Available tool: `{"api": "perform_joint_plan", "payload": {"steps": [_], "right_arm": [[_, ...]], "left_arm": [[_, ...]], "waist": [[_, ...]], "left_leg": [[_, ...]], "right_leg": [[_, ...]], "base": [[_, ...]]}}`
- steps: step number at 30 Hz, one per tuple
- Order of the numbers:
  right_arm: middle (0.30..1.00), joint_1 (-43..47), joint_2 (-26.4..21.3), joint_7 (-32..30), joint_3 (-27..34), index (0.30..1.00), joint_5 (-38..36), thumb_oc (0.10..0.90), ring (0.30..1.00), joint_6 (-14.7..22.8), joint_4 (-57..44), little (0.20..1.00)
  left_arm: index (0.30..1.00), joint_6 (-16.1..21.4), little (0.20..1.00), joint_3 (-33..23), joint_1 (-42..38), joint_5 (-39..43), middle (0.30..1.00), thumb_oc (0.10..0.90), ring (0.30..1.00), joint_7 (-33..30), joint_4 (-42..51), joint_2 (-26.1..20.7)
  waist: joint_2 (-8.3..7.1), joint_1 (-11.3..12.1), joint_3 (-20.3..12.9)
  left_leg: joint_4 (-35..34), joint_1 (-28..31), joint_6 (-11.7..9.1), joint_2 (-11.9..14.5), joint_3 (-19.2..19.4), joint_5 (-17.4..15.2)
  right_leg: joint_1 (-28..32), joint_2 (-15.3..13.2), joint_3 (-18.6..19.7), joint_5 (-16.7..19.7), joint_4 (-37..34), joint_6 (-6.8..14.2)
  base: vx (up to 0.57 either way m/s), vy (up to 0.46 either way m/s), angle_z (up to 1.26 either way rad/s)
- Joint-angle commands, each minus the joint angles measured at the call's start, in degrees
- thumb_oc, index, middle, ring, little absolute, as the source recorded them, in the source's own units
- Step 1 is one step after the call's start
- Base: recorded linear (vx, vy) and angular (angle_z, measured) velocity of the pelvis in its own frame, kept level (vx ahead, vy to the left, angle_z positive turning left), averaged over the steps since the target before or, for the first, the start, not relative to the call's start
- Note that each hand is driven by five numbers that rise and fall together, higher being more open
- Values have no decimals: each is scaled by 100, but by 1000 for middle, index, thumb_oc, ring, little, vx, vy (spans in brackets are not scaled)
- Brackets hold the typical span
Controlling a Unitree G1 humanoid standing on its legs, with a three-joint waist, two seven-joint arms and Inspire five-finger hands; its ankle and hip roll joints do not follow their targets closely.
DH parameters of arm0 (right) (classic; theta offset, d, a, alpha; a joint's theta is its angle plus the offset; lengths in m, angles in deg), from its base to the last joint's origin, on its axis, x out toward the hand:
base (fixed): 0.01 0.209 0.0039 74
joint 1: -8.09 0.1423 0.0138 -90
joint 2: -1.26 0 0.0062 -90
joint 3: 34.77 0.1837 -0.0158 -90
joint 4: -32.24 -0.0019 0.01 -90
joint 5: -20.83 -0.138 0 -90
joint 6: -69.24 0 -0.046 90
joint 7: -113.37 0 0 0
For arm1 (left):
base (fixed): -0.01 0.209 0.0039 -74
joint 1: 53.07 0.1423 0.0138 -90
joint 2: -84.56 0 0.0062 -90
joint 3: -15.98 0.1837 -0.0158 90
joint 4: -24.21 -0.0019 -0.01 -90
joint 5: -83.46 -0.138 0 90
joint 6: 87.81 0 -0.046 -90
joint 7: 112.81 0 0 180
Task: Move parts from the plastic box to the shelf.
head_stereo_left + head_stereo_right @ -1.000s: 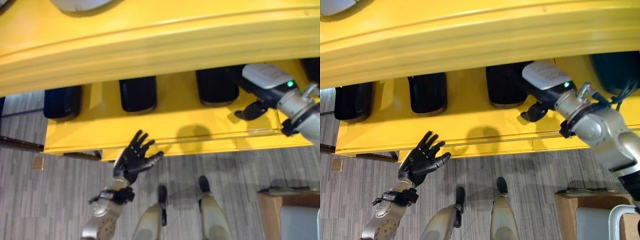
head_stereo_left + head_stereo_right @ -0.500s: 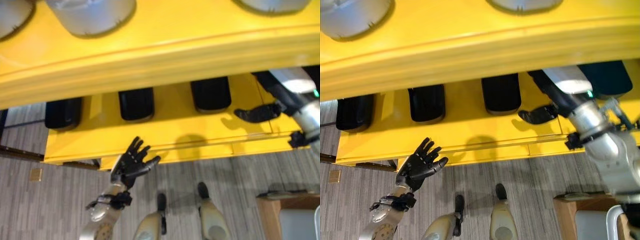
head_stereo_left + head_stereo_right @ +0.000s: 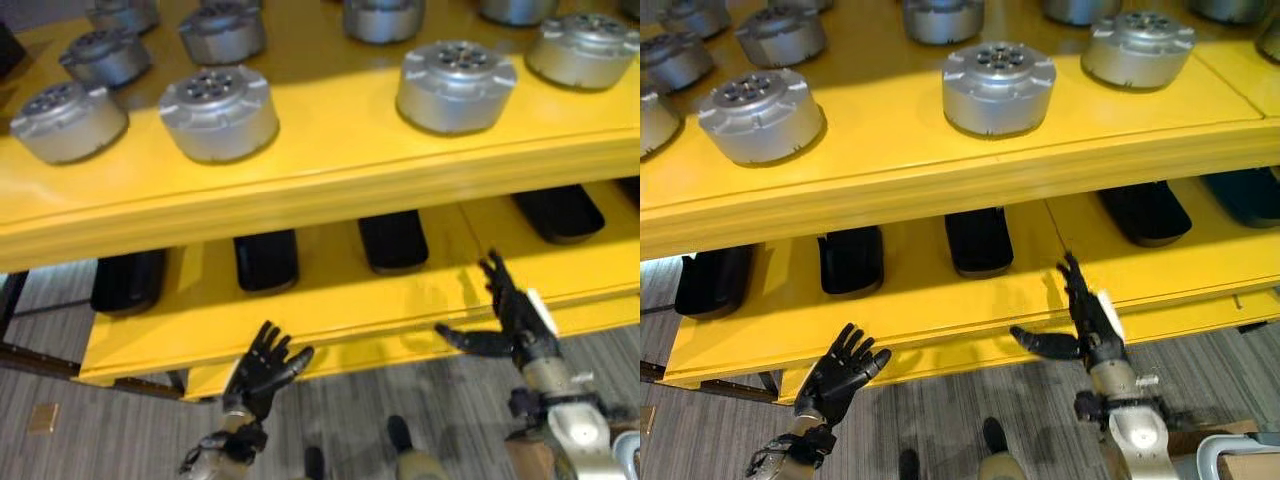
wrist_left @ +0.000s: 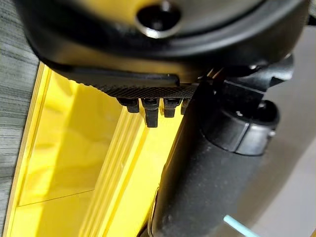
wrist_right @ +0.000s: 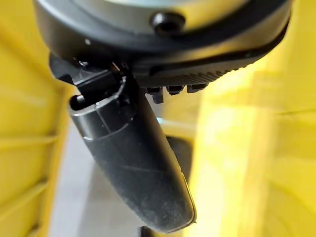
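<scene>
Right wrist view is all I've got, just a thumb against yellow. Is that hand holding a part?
Observer: No. The right hand is open and empty, its fingers straight, at the front edge of the lower shelf.
Operator: And the other hand?
Observer: The left hand is open and empty too, further left along that same edge.
Operator: What's on the shelves?
Observer: Black parts sit in a row on the lower shelf, and round silver parts stand on the upper shelf.
</scene>
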Motion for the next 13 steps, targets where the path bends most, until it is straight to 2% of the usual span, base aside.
{"api": "perform_joint_plan", "payload": {"steps": [1, 13], "right_arm": [[1000, 220, -346, 11, 147, 1000, -443, 900, 1000, 532, -339, 1000], [1000, 151, -375, -4, -216, 1000, -292, 900, 1000, 435, -120, 1000]], "left_arm": [[1000, 455, 1000, -50, -99, -272, 1000, 900, 1000, 151, 21, -139], [1000, 457, 1000, 100, -159, -400, 1000, 900, 1000, 65, -120, -96]], "waist": [[-30, -36, -710], [-66, -36, -881]], "left_leg": [[-61, -404, 104, -27, -37, 259], [-61, -338, 86, 2, -11, 229]], "right_leg": [[-543, 271, -72, -641, 789, -122], [-447, 264, -26, -662, 732, -105]], "base": [[9, 3, -5], [1, 0, -1]]}}
